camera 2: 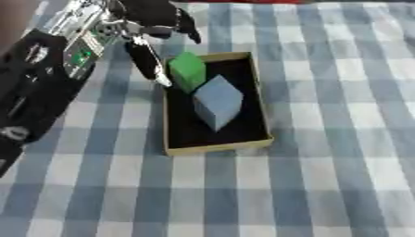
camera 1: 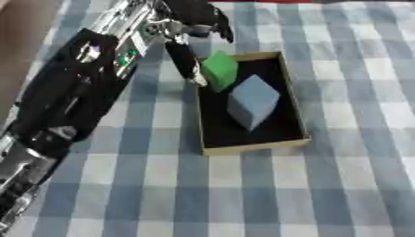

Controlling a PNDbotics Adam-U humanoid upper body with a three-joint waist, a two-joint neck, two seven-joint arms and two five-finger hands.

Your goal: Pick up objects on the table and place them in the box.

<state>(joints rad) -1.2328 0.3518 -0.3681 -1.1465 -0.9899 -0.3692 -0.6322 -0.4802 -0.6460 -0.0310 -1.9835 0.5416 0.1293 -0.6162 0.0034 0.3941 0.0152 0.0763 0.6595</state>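
On the blue-and-white checked tablecloth (camera 1: 324,194) sits a shallow cardboard box (camera 1: 253,149) with a dark inside, lying slightly askew, its long sides running away from the camera. Two blocks are inside it. A grey-blue cube (camera 1: 253,101) stands tilted on an edge or corner near the middle of the box, one corner pointing up. Behind it, at the far left corner of the box, a green block (camera 1: 219,68) stands tilted as well, leaning over or against the box's left wall and just beside the grey-blue cube; whether the two touch cannot be told.

From the lower left edge the robot's left arm (camera 1: 65,106) reaches diagonally up across the cloth, black with silver parts and small green and purple lights near the wrist. Its left hand (camera 1: 191,32) hangs above the far left corner of the box. The fingers are spread and mostly straight: one long dark finger (camera 1: 185,62) points down just left of the green block, with its pale tip at the box's left wall close to the block's lower edge, and other fingers arch over the cloth beyond the block. None of them curls round the green block, and the hand holds nothing.

At the far left a brown surface (camera 1: 20,41) shows beside the cloth.
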